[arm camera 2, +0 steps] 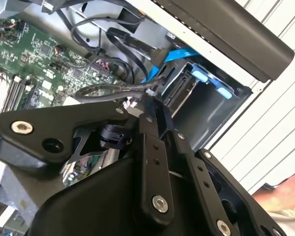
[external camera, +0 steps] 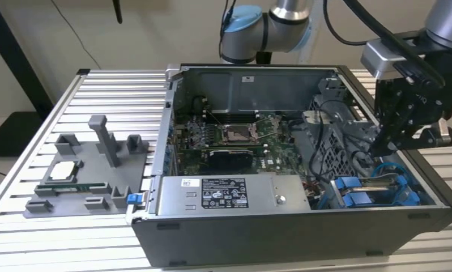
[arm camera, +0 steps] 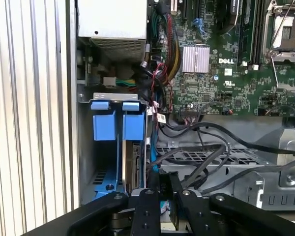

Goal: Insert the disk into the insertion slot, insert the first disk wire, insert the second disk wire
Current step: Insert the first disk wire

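Observation:
The insertion slot (external camera: pixel 352 199) (arm camera: pixel 108 147) (arm camera 2: pixel 201 101) is the grey bay with blue plastic edges in the open computer case's near corner, at the exterior view's right. The disk's blue carrier (arm camera: pixel 132 125) sits inside it, and a dark edge of the disk (arm camera: pixel 135 167) shows beside the carrier. My gripper (external camera: pixel 383 148) (arm camera: pixel 164 184) (arm camera 2: pixel 150 98) hangs just above the bay among black cables. Its fingers stand close together on a black braided wire (arm camera 2: pixel 113 89). A blue flat wire (arm camera 2: pixel 179 55) (arm camera: pixel 152 160) with a black plug runs past the bay.
The silver power-supply box (external camera: pixel 226 195) (arm camera: pixel 113 19) lies next to the bay. The green motherboard (external camera: pixel 234 136) (arm camera: pixel 226 73) fills the case floor. A grey fixture (external camera: pixel 90 170) stands on the slatted table at the exterior view's left. A person's hand (arm camera 2: pixel 285 189) rests outside the case wall.

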Controlling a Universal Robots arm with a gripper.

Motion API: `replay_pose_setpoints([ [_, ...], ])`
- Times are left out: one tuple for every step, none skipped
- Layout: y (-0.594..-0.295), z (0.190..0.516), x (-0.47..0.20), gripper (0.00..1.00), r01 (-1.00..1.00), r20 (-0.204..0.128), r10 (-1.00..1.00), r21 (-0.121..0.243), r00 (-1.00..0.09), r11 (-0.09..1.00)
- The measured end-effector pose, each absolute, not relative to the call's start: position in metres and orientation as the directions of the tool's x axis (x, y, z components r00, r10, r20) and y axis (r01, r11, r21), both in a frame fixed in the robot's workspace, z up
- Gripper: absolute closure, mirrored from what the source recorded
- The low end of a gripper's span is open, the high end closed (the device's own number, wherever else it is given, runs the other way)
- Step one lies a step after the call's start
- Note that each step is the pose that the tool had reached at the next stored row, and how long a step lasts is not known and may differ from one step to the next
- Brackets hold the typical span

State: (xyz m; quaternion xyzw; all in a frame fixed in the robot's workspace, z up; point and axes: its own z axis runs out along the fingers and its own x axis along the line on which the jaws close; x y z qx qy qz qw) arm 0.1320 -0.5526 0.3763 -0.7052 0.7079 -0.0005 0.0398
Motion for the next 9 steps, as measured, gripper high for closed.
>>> replay_pose_setpoints([
  [-0.5542,0.3762,0.1323,1.00,-0.998,-0.056,-0.998,-0.056,-0.003,0.006],
  [-0.5570,0.3757,0.1324,1.00,-0.998,-0.056,-0.998,-0.054,-0.005,0.008],
  [-0.5581,0.3754,0.1325,1.00,-0.998,-0.056,-0.998,-0.054,-0.007,0.010],
  [-0.5590,0.3748,0.1325,1.00,-0.998,-0.056,-0.998,-0.054,-0.010,0.013],
  [-0.5597,0.3741,0.1326,1.00,-0.998,-0.056,-0.998,-0.054,-0.014,0.017],
  [-0.5603,0.3733,0.1326,1.00,-0.998,-0.056,-0.998,-0.054,-0.019,0.022],
  [-0.5607,0.3723,0.1326,1.00,-0.998,-0.056,-0.998,-0.054,-0.026,0.029],
  [-0.5608,0.3713,0.1326,1.00,-0.998,-0.056,-0.998,-0.053,-0.034,0.037],
  [-0.5609,0.3702,0.1326,1.00,-0.997,-0.056,-0.997,-0.053,-0.045,0.048],
])
